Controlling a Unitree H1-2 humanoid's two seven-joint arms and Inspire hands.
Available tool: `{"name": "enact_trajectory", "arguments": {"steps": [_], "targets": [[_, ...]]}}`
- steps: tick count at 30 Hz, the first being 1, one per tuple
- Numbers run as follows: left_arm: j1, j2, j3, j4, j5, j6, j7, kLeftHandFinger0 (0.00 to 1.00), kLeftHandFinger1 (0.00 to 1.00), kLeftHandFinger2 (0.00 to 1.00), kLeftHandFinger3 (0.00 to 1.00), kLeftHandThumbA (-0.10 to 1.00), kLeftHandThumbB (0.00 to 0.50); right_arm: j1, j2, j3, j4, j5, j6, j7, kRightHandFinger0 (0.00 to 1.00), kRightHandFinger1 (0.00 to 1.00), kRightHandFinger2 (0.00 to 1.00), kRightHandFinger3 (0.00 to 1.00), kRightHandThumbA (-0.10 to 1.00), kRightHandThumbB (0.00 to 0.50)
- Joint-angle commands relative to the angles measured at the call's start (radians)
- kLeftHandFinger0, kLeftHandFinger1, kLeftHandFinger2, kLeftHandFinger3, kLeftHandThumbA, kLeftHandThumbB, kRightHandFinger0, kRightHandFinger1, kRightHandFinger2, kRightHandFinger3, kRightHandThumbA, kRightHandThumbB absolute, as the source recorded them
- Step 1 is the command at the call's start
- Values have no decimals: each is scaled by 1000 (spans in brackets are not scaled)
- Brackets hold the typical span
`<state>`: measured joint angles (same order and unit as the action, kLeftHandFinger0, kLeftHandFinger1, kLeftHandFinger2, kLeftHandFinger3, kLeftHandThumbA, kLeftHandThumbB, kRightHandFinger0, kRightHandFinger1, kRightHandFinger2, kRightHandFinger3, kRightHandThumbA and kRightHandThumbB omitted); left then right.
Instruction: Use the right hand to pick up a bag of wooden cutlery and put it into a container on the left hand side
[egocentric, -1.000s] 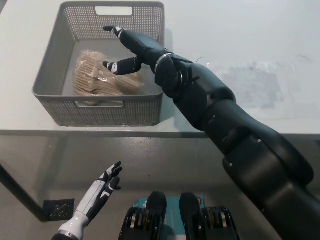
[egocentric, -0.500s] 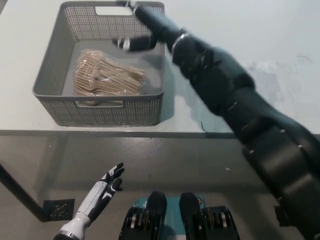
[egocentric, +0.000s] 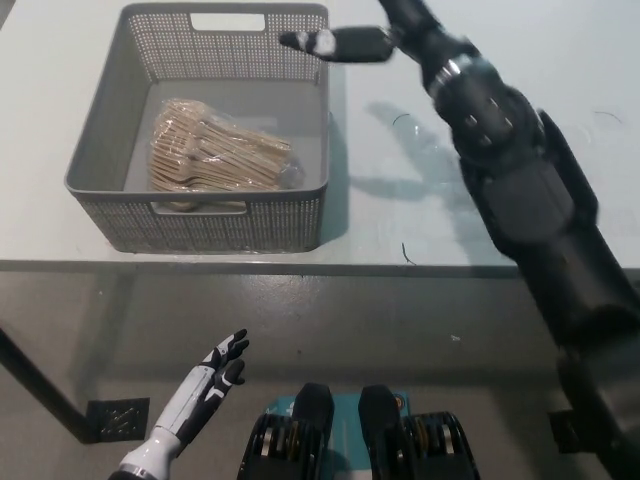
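The bag of wooden cutlery (egocentric: 215, 155) is pictured inside the grey basket (egocentric: 96, 170), upper left, after being released by the right hand (egocentric: 372, 42), now withdrawn to the top edge with fingers spread and empty. Delivery is judged complete. The left hand (egocentric: 205, 385) is rested open, lower left.

A grey perforated basket (egocentric: 200, 225) sits on the white table (egocentric: 420, 225) in the upper left of the frame, with the bag of wooden cutlery (egocentric: 215, 155) lying inside it. The black right hand (egocentric: 362, 42) hovers empty at top centre, beside the basket's upper right corner. The white left hand (egocentric: 205, 385) hangs at lower left with its fingers apart.
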<state>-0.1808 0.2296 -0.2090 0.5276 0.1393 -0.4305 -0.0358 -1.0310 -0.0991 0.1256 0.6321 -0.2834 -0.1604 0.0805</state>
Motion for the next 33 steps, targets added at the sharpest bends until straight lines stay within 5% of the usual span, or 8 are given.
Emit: {"name": "enact_trajectory", "arguments": {"steps": [1,5,12,16,24,25,33], "targets": [[3,17,21,-22,-15,-39,15,829,1000,1000,1000,1000,500,180,-89,-177,-632,265,148,52,1000,1000,1000,1000,1000,265],[3,16,25,-18,-21,-39,16,843,1000,1000,1000,1000,500,361,-87,-198,-792,369,134,62,1000,1000,1000,1000,1000,217],[-1,5,41,0,-40,-39,20,851,1000,1000,1000,1000,500,625,-46,-190,-907,405,130,43,1000,1000,1000,1000,1000,280],[5,-3,47,6,-50,-39,17,842,1000,1000,1000,1000,500,777,-26,-173,-869,414,77,55,1000,1000,1000,1000,1000,193],[-15,-11,69,15,-54,-39,13,863,1000,1000,1000,1000,500,882,14,-166,-737,459,49,75,1000,1000,1000,1000,1000,121],[-20,-11,72,17,-52,-39,13,865,1000,1000,1000,1000,500,897,26,-165,-713,470,31,79,1000,1000,1000,1000,1000,74],[-39,-21,96,21,-83,-39,-9,881,1000,1000,1000,1000,500,976,40,-146,-567,487,-29,124,1000,1000,1000,1000,1000,42]]}}
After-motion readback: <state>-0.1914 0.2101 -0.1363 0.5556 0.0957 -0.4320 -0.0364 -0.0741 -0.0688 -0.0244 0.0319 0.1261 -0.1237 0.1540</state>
